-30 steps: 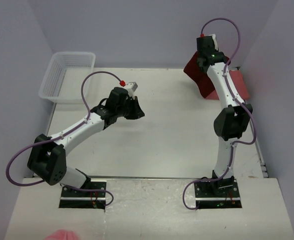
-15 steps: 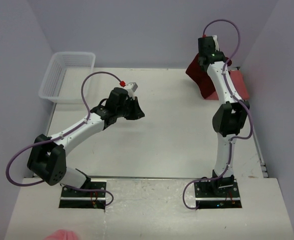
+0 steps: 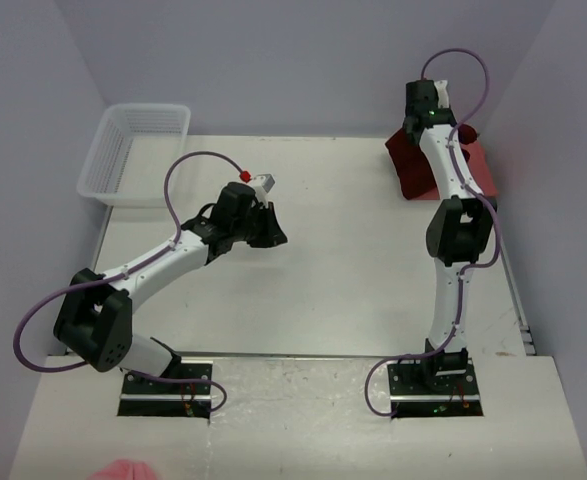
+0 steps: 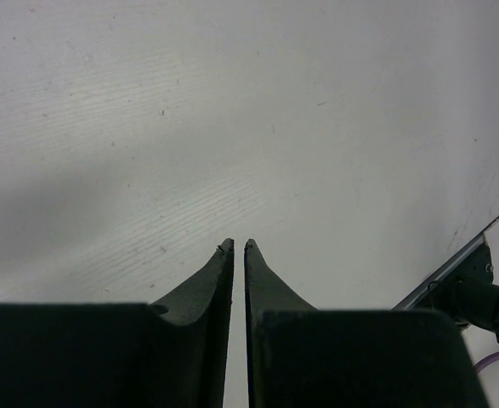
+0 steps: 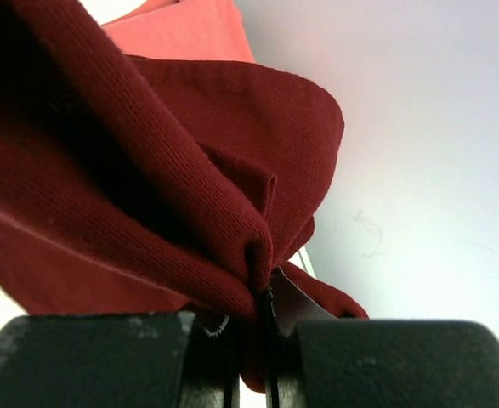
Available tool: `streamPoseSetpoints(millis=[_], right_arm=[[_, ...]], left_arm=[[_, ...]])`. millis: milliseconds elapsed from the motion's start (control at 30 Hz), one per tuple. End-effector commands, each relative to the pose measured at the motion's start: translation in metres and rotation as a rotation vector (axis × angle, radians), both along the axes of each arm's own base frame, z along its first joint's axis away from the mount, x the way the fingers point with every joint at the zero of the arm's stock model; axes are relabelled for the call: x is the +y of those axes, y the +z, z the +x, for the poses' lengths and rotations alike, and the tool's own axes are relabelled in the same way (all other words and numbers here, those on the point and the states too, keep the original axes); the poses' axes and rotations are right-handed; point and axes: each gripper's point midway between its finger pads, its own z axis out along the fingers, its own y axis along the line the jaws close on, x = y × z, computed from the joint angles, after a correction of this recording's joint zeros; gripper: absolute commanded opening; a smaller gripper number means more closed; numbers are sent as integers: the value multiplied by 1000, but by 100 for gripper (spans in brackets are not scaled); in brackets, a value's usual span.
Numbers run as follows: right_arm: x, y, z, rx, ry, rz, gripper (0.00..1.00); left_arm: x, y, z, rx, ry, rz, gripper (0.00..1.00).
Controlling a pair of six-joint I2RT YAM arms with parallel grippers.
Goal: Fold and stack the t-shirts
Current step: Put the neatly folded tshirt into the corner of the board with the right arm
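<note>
Maroon knit was bunched in the right tool, its jaws pressed together on a thick fold of the dark maroon cloth t-shirt. The shirt hung lifted over the far right corner of the white bench, with the lighter salmon pink cloth t-shirt lying under it and out to its right. Best play, I'd say: hold that pinch firm, lower the shirt onto the pink one, and let go. The left tool, pressed together on nothing, hovered mid-left. It could stay shut there while the right one lays the cloth down.
</note>
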Motion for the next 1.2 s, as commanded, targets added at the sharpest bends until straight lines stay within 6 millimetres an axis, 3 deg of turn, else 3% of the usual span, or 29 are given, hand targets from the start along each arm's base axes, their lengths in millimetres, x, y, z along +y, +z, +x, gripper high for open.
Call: streamPoseSetpoints(millis=[0,333,633,900,933,1167], right_arm=[[-14,27,5,-131,-85,-18,0],[-36,26,10,-162,-145,-55,0],[-54,5,14,-130,-177,-72,0],[-55,-13,25,-102,-168,-95,0],[-72,-16,23,-97,-196,-102,0],[-82,-28,23,-83,-215,-108,0]], left_arm=[[-5,12,0,-49,-29,-32,10],[-6,6,-2,-36,-39,-32,10],[-7,5,-7,-28,-51,-38,10],[-9,0,-12,-16,-60,-40,10],[-10,0,-12,-16,-62,-40,10],[-12,-4,-14,-3,-73,-38,10]])
